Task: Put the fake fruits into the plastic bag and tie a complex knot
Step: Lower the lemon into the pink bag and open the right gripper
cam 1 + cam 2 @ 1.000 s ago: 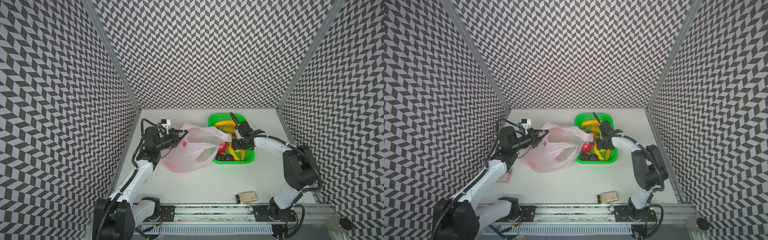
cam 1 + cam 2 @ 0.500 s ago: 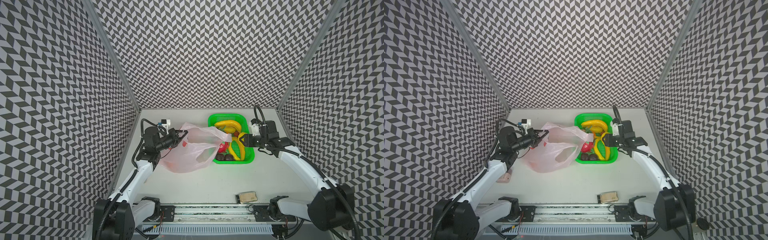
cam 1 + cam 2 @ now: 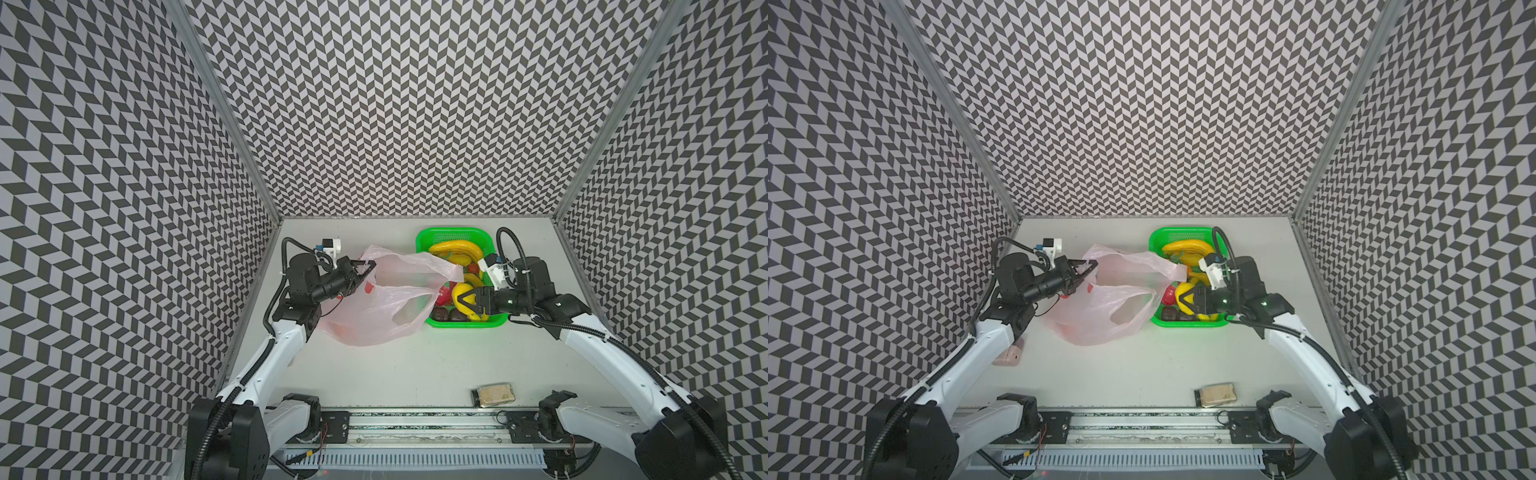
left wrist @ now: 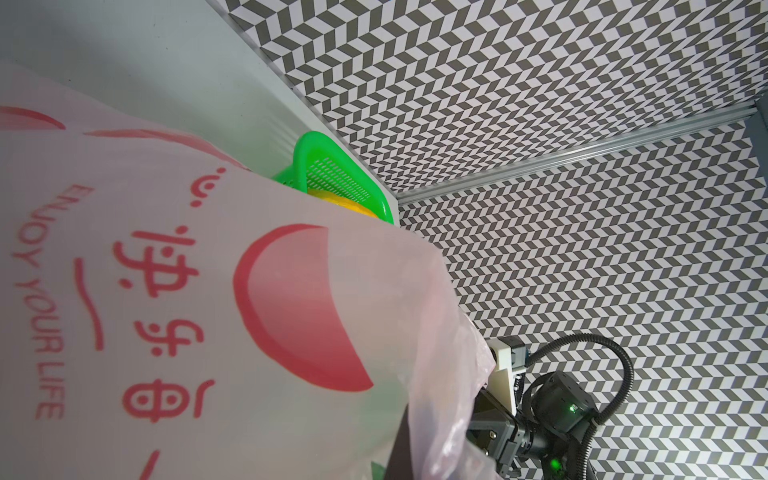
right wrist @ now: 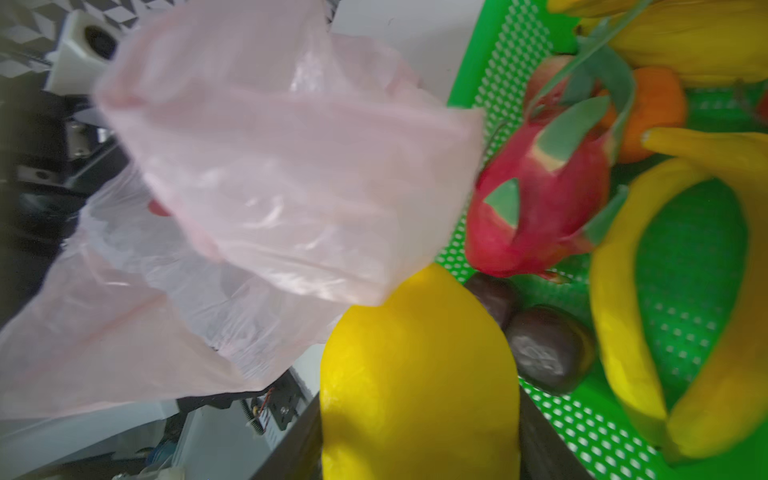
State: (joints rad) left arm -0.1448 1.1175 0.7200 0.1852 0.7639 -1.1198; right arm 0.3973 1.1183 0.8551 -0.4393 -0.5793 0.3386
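A: So, how is the lemon point(image 5: 419, 374) likely to be handling?

B: It is looking hard, glossy and light, so I am expecting it to be slipping if pinched off-centre. The right jaws are clamping it across its belly, standing about half open around it, over the near left part of the basket point(image 3: 457, 233). Whether it is hanging clear of the other fruit, I cannot tell.

A: And the bag point(image 3: 374, 320)?

B: Thin, soft film, probably collapsing wherever nothing is propping it. The left jaws are pinching fully shut on its rim and holding the mouth up. The rest is sagging on the desk point(image 3: 395, 374) between the left edge and the basket. One handle point(image 3: 440, 270) is draping over the basket's left rim, so the opening seems to be facing the fruit.

A: Where is the other fruit sitting?

B: In the basket, spread around it: bananas point(image 3: 455, 249), dragon fruit point(image 5: 540, 208), orange point(image 5: 656, 104), dark ones point(image 5: 548, 353). The dragon fruit's leaf tips are looking like poor holds, so I would be taking it across the body.

A: And the room?

B: The desk is looking pale, flat and smooth, so the bag may be sliding. Chevron walls point(image 3: 415, 104) are boxing in the left, far and right edges. A tan packet point(image 3: 494, 392) is lying by the near edge, well apart.
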